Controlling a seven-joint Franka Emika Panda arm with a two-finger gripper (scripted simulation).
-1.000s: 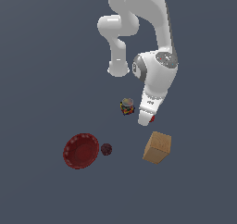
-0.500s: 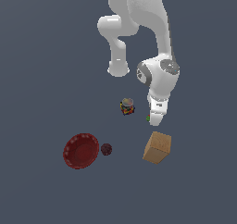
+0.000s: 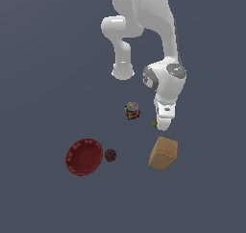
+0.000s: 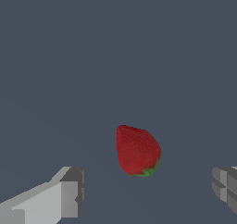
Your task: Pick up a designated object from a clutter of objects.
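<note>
The designated object is a tiny red strawberry-like piece with a green bit (image 4: 137, 151). In the wrist view it lies on the grey floor between my two fingers, one finger (image 4: 69, 191) on each side and both apart from it. My gripper (image 4: 148, 190) is open and holds nothing. In the exterior view my gripper (image 3: 163, 126) hangs straight down over the piece, and only a red-green sliver (image 3: 154, 123) of it shows at the hand's edge. The other clutter comprises a small multicoloured jar (image 3: 132, 110), a tan block (image 3: 163, 153), a dark maroon ball (image 3: 110, 155) and a dark red scalloped bowl (image 3: 84, 156).
The tan block stands close below my hand in the exterior view. On the exterior view's left of my hand, a short way off, is the jar. The bowl and ball lie farther off on that same side. The arm's white base (image 3: 122, 73) stands behind.
My hand has swung toward the exterior view's right, straightened from a tilt to point down, and dropped slightly over the strawberry-like piece. The clutter has not moved.
</note>
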